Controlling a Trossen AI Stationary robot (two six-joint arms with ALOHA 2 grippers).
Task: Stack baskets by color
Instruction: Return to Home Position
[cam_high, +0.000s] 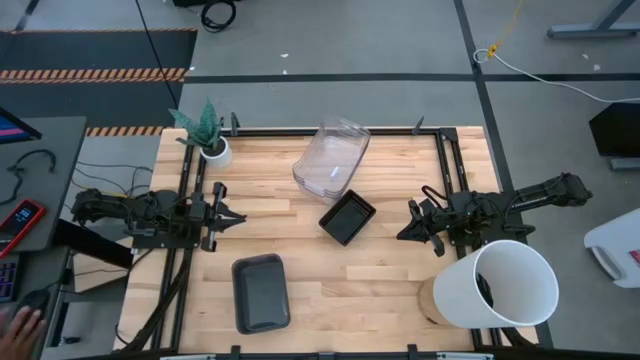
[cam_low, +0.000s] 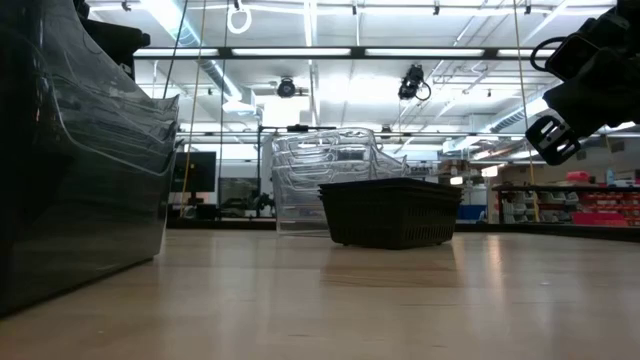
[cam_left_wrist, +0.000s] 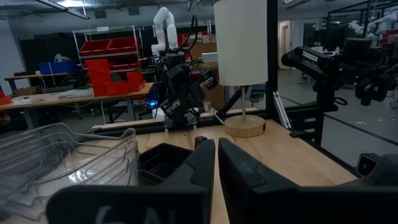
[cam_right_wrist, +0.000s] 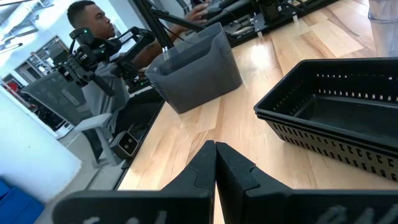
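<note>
Three basket stacks sit on the wooden table. The clear baskets (cam_high: 331, 158) stand nested at the far middle, the black slotted ones (cam_high: 347, 217) rest flat at the centre, and the smoky dark-grey ones (cam_high: 261, 292) lie near the front edge. My left gripper (cam_high: 238, 216) waits shut at the table's left side, pointing level toward the centre. My right gripper (cam_high: 403, 234) waits shut at the right side, pointing toward the black stack (cam_right_wrist: 336, 127). Neither touches a basket.
A big white table lamp stands upright on its wooden base at the front right, beside my right arm. A small white plant pot (cam_high: 215, 150) stands at the far left corner. A person sits beyond the table's left edge (cam_right_wrist: 93, 37). Bare wood lies between the stacks.
</note>
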